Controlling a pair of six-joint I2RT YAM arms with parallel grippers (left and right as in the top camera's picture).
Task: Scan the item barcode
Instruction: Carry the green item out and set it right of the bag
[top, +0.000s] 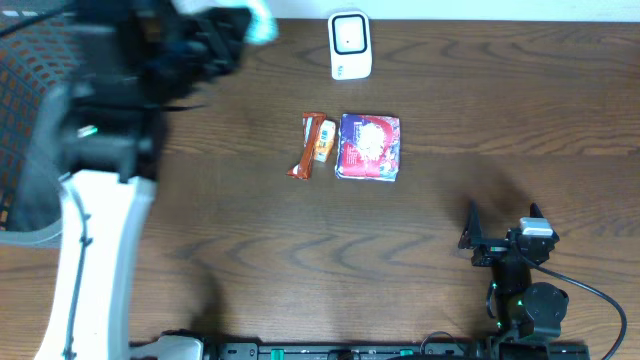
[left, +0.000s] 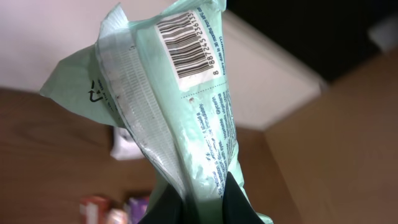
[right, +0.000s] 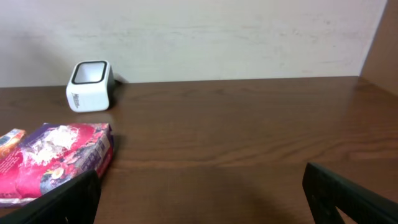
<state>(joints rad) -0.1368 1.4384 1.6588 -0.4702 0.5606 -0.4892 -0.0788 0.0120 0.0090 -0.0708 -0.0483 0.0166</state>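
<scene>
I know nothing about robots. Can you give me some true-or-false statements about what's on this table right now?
1. The left pincer grips a pale green packet. True.
2. That packet's barcode is hidden from every camera. False: it shows plainly in the left wrist view.
3. The right pincer holds the purple packet. False: it is open and empty; the packet lies on the table.
4. A white scanner stands on the table. True.
5. A snack bar lies beside the purple packet. True.
</scene>
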